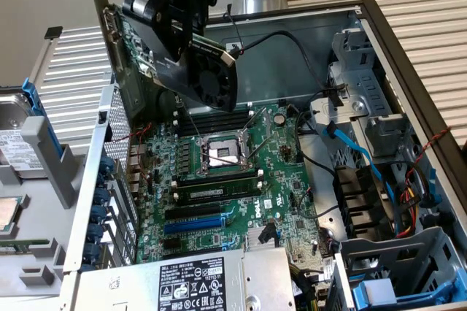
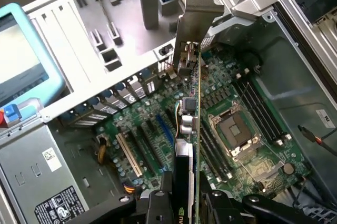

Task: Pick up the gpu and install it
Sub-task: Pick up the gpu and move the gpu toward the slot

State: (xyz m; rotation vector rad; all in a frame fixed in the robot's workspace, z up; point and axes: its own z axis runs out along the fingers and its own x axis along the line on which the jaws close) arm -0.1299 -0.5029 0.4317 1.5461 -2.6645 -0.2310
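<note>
1. The gpu (image 1: 215, 81) is a small green card with a black plastic fan cover and a long silver metal bracket (image 2: 197, 13) at one end. It is held up in the air, tilted, above the big green motherboard (image 1: 277, 179) inside the open grey metal computer case (image 1: 292, 63).
2. The black pincer (image 2: 192, 205) is pinched on the gpu, with one finger on each flat side, away from the bracket end.
3. The card is judged to be light and stiff, so it can likely be carried by a firm pinch without bending.
4. It is likely easy to break — the tiny parts on the board and the fan blades should not be squeezed.
5. The hard fan cover and the plain back of the board are judged the best places to be held.
6. The smooth plastic may be a little slippery — the card could twist in the grip.
</note>
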